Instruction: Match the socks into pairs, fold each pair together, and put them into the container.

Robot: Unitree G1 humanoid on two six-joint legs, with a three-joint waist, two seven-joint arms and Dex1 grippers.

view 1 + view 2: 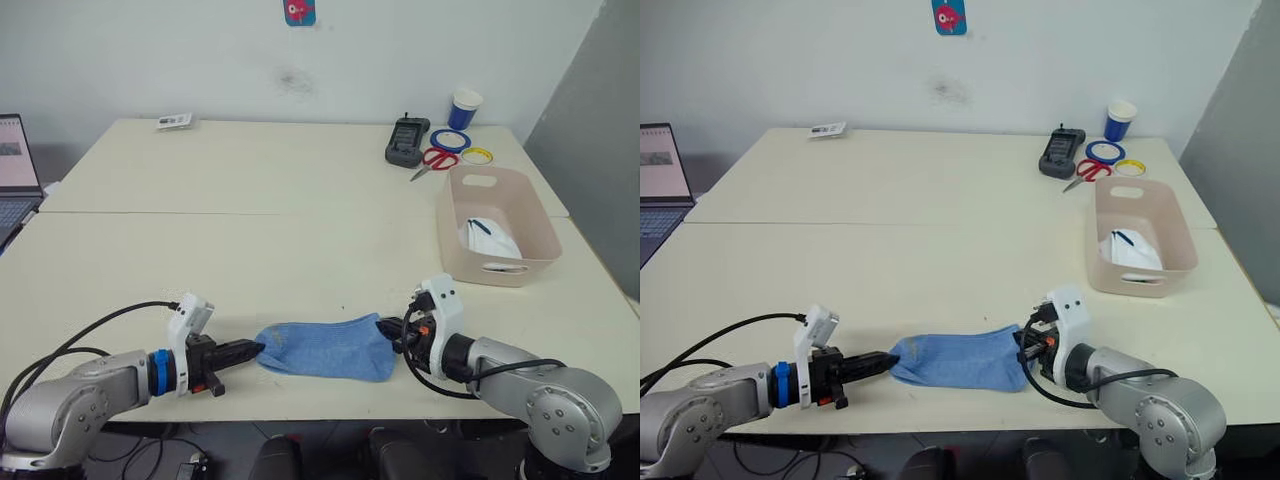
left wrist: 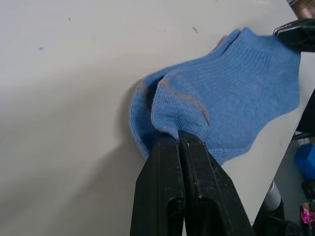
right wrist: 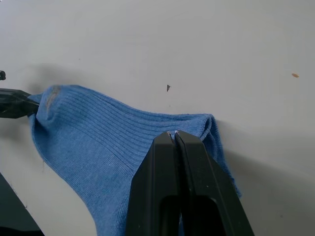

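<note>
Both two-fingered black grippers, left (image 1: pixel 250 350) and right (image 1: pixel 392 331), pinch the light-blue ribbed cloth socks (image 1: pixel 325 349) by opposite ends; uneven pulling could separate the stacked layers.

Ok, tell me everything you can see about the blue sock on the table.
The light blue sock is ribbed, soft-looking knit cloth with a greyish toe seam. It lies flat near the front edge of the cream table, stretched sideways. The left end effector pinches its toe end; the right end effector pinches its cuff end. Wrist views suggest two layers.
</note>
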